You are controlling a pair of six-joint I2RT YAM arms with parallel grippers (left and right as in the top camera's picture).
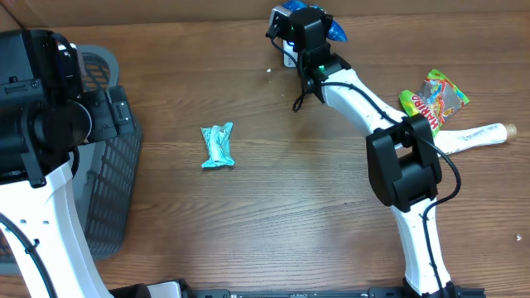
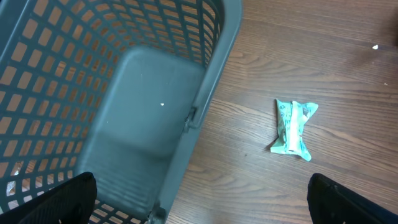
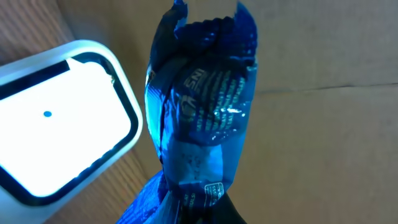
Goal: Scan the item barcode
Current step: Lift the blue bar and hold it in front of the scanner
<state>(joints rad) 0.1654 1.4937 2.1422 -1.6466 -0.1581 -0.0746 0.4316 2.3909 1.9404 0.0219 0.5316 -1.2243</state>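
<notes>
The right end effector [image 3: 194,210] clenches the blue packet [image 3: 202,124] by its gathered end; it looks light, crinkly, slippery.

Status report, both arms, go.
Left gripper open, over basket. Right gripper shut on blue packet, beside the scanner window. Small teal packet between them.

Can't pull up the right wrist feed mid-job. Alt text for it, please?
A crinkled blue packet, pinched from below by the right gripper, fills the centre of the frame. Left of it sits a white scanner with a brightly lit window, on the wooden table.
</notes>
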